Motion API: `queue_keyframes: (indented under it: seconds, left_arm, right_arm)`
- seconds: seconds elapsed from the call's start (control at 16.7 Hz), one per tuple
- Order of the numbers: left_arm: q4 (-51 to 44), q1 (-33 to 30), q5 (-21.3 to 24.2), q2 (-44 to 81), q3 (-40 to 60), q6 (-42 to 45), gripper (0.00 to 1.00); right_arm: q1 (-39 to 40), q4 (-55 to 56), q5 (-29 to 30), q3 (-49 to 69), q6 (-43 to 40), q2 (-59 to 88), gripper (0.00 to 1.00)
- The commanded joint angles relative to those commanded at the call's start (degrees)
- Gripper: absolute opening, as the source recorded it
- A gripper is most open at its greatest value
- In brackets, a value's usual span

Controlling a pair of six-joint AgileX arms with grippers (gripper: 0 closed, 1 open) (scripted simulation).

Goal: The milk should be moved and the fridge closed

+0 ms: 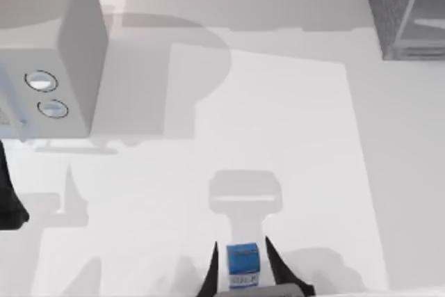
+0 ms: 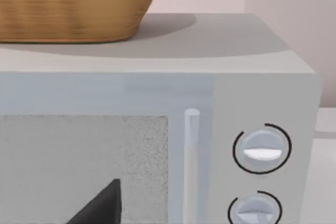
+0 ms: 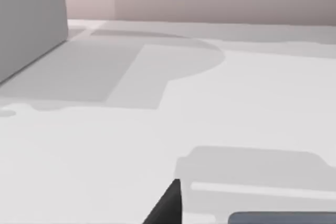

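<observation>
Milk (image 1: pixel 243 263) sits at the near edge of the counter (image 1: pixel 292 137), straight out from the pale grey two-dial box (image 1: pixel 55 53) toward the counter's near middle, and well apart from the fridge (image 1: pixel 407 8) at the far right corner. The right gripper (image 1: pixel 242 269) brackets the carton: one dark finger stands on each side of it, with a gap to its walls, so the jaws stand open around the carton and do not press it.

As a judgement, a small boxy carton should be light and fairly stiff, with flat smooth sides that could slip or dent under a hard pinch. The two opposite side walls below the blue top are the sensible place to hold, squarely and low enough to stop it tipping.

The top view gives the carton, both fingers and the fridge together. The right wrist view gives bare counter, one finger tip, the shadows beyond, the top edge of the carton at the bottom right and the side of the grey box at the upper left. The left wrist view faces the dial box close up, with its handle (image 2: pixel 191 161) and a wicker basket (image 2: pixel 73 3) on top; the left gripper (image 1: pixel 8 203) is parked just in front of that box.
</observation>
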Motion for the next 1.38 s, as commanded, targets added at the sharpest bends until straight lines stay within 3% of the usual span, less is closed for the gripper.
queue_keyframes:
  seconds: [0.36, 0.96, 1.38]
  left_arm:
    - [0.00, 0.00, 0.00, 0.00, 0.00, 0.00, 1.00]
    - [0.00, 0.00, 0.00, 0.00, 0.00, 0.00, 1.00]
    - [0.00, 0.00, 0.00, 0.00, 0.00, 0.00, 1.00]
  right_arm:
    - [0.00, 0.00, 0.00, 0.00, 0.00, 0.00, 0.02]
    - [0.12, -0.22, -0.03, -0.10, 0.07, -0.28, 0.00]
    - [0.15, -7.05, -0.08, -1.94, 0.43, -8.53, 0.00]
